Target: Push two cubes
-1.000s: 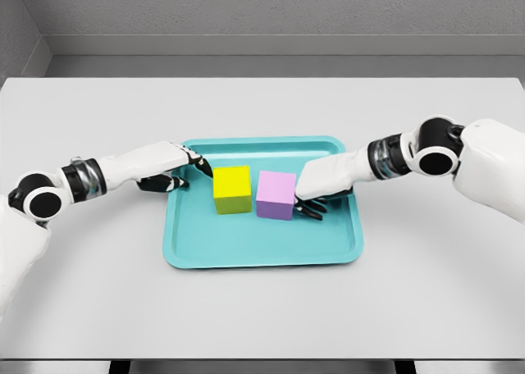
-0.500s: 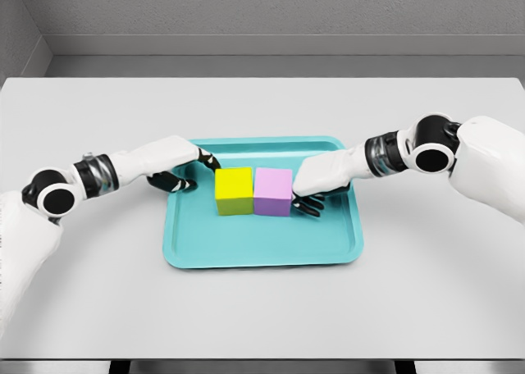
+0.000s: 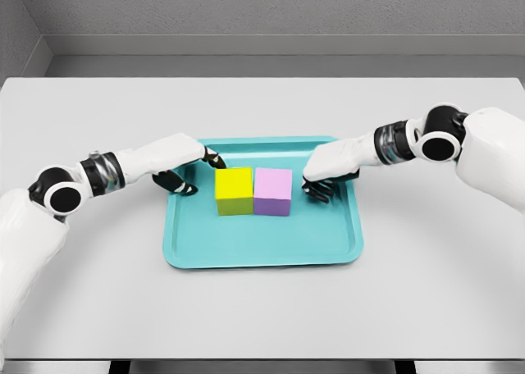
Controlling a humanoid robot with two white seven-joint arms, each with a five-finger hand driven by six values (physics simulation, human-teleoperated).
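We saw a teal tray [image 3: 262,255] on the grey table [image 3: 262,308]. On the tray, a yellow cube [image 3: 234,191] and a purple cube [image 3: 273,192] sat touching side by side, yellow on the tray's left half. The left hand [image 3: 187,171] hung at the tray's left rim, fingertips just beside the yellow cube. The right hand [image 3: 326,180], fingers loosely curled, sat over the tray, apart from the purple cube.

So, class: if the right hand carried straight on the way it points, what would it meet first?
Most likely the pink cube: the right hand points leftward at it across a small gap, though depth is hard to judge.
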